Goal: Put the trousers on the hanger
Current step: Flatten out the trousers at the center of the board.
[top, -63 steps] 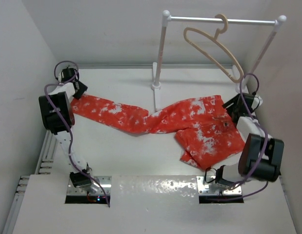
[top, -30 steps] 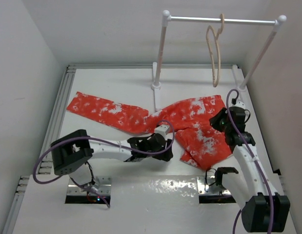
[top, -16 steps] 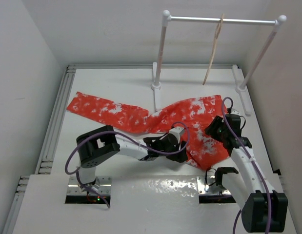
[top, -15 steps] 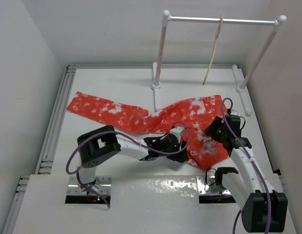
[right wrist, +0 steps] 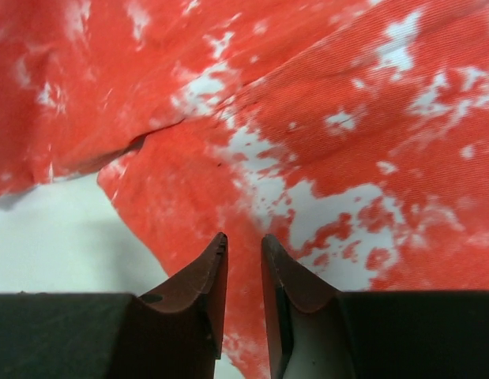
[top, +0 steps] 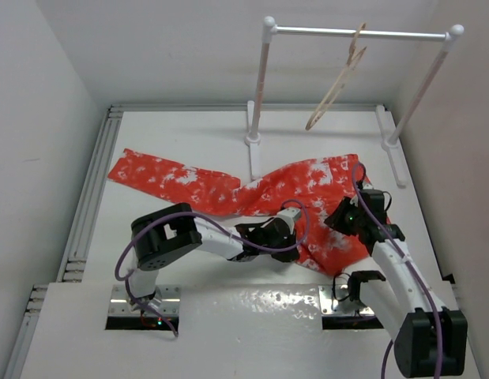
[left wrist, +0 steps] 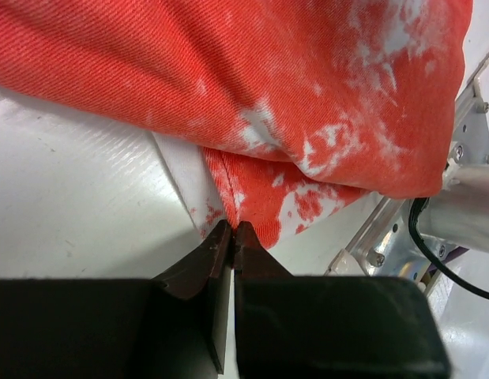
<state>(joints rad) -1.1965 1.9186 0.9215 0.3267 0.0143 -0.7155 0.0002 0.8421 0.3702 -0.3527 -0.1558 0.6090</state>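
Pinching trousers edge, left jaws; right jaws slightly apart.

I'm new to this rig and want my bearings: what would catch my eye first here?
The red-orange, white-blotched trousers sprawl across the table, far bigger than anything else. Behind them the pale hanger dangles tilted from the white rail. At the fabric's near edge, the left gripper pinches a fold and the right gripper is slightly open.

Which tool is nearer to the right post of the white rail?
Right. The right tool is over the trousers, in front of the post; the left tool is farther left, at the trousers' near edge.
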